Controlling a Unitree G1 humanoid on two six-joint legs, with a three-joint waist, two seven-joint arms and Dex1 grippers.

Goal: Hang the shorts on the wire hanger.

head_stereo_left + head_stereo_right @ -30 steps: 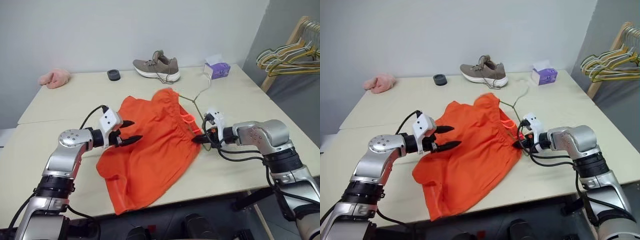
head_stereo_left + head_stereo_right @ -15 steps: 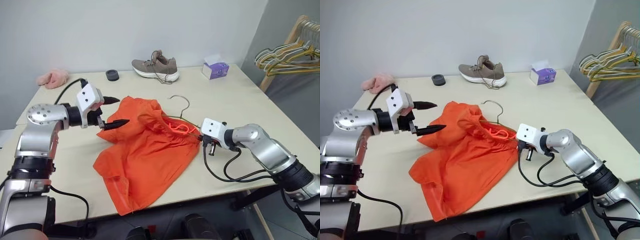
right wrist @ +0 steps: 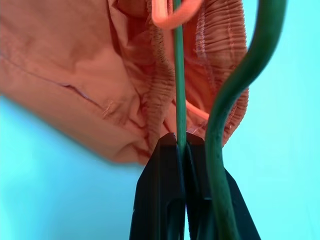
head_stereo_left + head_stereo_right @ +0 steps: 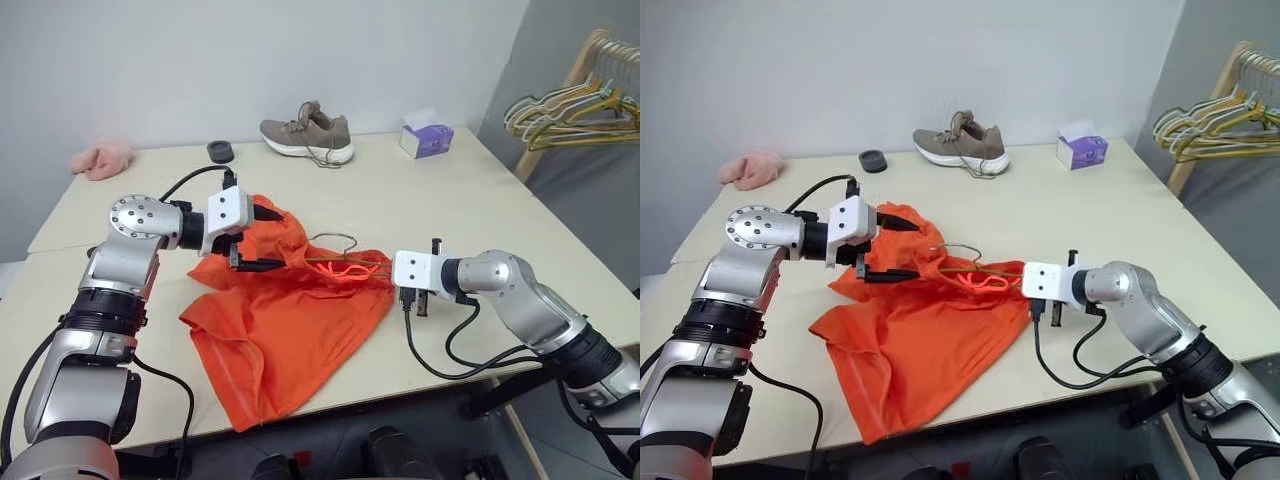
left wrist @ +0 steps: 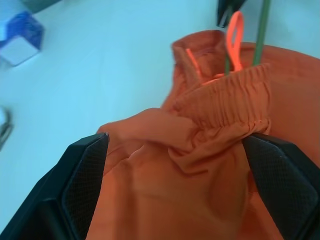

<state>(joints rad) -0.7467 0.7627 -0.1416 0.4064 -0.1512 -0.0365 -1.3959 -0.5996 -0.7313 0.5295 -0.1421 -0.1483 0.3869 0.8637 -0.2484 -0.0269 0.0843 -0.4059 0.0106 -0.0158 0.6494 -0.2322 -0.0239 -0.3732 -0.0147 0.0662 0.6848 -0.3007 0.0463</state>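
The shorts (image 4: 285,300) lie bunched on the tabletop (image 4: 480,200), near the front edge, with the wire hanger (image 4: 335,262) partly threaded in at the waistband. The right claw (image 3: 181,145) is clamped on the hanger's wire. The left claw (image 4: 262,238) stands wide apart around the raised fabric at the shorts' far left. To do this well, keep the wire steady and pinch the waistband itself, not loose cloth, then draw it along the wire.

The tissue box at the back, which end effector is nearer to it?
Right. The right end effector sits below the tissue box, clamping the wire hanger; the left end effector is farther left.
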